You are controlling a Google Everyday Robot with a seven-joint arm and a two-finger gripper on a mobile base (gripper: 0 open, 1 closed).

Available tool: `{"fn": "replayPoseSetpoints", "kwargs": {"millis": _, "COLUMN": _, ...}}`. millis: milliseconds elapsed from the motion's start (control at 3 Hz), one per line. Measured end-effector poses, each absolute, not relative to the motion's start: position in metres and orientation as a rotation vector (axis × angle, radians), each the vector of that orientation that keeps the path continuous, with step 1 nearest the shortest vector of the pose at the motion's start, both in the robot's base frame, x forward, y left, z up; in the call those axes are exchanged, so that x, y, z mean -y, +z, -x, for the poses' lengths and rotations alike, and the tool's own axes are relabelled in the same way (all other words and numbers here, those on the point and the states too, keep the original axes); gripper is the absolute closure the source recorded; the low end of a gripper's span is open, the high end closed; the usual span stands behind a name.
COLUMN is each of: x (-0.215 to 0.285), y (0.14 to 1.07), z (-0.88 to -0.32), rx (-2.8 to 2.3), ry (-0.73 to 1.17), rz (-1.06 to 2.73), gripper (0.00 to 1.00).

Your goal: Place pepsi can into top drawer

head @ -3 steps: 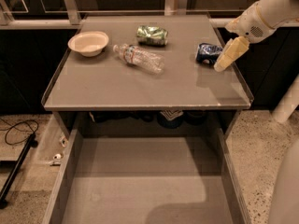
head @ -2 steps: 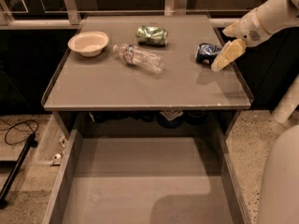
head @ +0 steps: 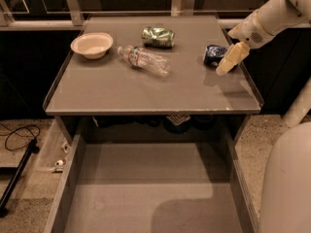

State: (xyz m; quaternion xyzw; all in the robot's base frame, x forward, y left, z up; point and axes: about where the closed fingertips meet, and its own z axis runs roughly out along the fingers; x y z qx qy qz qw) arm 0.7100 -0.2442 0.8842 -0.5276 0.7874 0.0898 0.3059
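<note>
Pepsi can [head: 212,54]: on its side near the right rim of the surface [head: 146,89], toward the back, dark blue with pale markings, resting on the grey top. Just right of it and partly across its front, the gripper [head: 226,63], cream-coloured, angled down and to the left from a white arm [head: 269,18] reaching in from the upper right corner. Tip low over the surface and close against the Pepsi can; whether touching it or only in front of it, not to be told. Jaws apart: fully open. Faint shadow on the surface just below the tip. Elsewhere on the surface: a crushed green can [head: 158,36] on its side at the back centre; a clear bottle [head: 144,60] lying slantwise just in front of that, cap end toward the left; a pale bowl [head: 92,44] upright at the back left, near the bottle's cap but apart from it. All three well apart from the Pepsi can. Below the front edge, the drawer [head: 146,198] pulled out toward the camera, wide and shallow, flat grey bottom, low straight walls left and right. At the lower right, a rounded white body [head: 290,178] overlapping the drawer's right wall. On the speckled floor [head: 29,198] at the left, a black cable [head: 19,132] lying in a loop.
</note>
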Motion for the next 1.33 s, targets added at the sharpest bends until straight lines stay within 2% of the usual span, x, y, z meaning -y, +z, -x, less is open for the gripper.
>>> {"fn": "replayPoseSetpoints", "kwargs": {"millis": 667, "x": 0.240, "y": 0.868, "z": -0.724, "rx": -2.131, "ry": 0.176, "rz": 1.444, "gripper": 0.00}}
{"fn": "replayPoseSetpoints", "kwargs": {"millis": 1333, "x": 0.242, "y": 0.853, "z": -0.730, "rx": -2.158, "ry": 0.196, "rz": 1.449, "gripper": 0.00}}
